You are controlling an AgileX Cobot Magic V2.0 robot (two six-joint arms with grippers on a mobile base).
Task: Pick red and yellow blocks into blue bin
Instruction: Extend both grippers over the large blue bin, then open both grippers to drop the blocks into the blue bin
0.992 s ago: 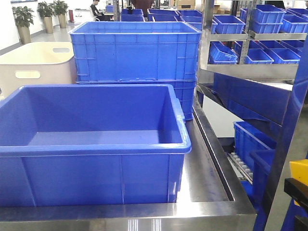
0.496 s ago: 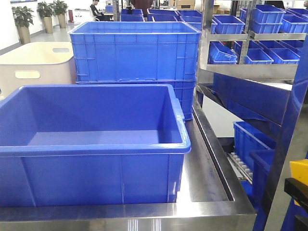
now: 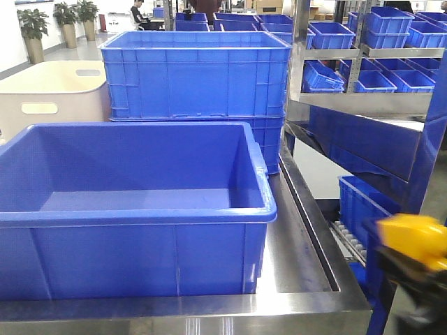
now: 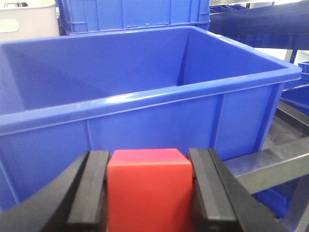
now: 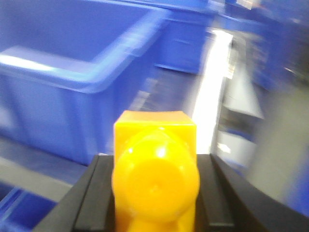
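Bin (image 3: pixel 133 216) on steel surface (image 3: pixel 300 251), large and deep, inside bare, thick rolled rim all round. Its right rim stands apart from the surface's raised right edge, a strip of bare steel between them. Ribbed blue crates (image 3: pixel 195 73) stacked close behind; cream tub (image 3: pixel 49 98) behind to the left; shelves of small blue bins (image 3: pixel 370 49) to the right.

Left pincer (image 4: pixel 149 193) closed on red cube (image 4: pixel 148 191), both black fingers (image 4: pixel 89 193) flat against its sides. Cube sits below the bin's near rim (image 4: pixel 145 99), outside the front wall, facing it.

Right pincer (image 5: pixel 155 193) closed on yellow brick (image 5: pixel 155 169), a round stud toward the camera, fingers tight on either side. Background streaked with blur; the bin's corner lies ahead and left.

Change from half a second ago: the yellow brick (image 3: pixel 412 241), blurred, now shows at the front view's lower right, beyond the surface's right edge and lower than the bin's rim. Bin and crates unmoved.
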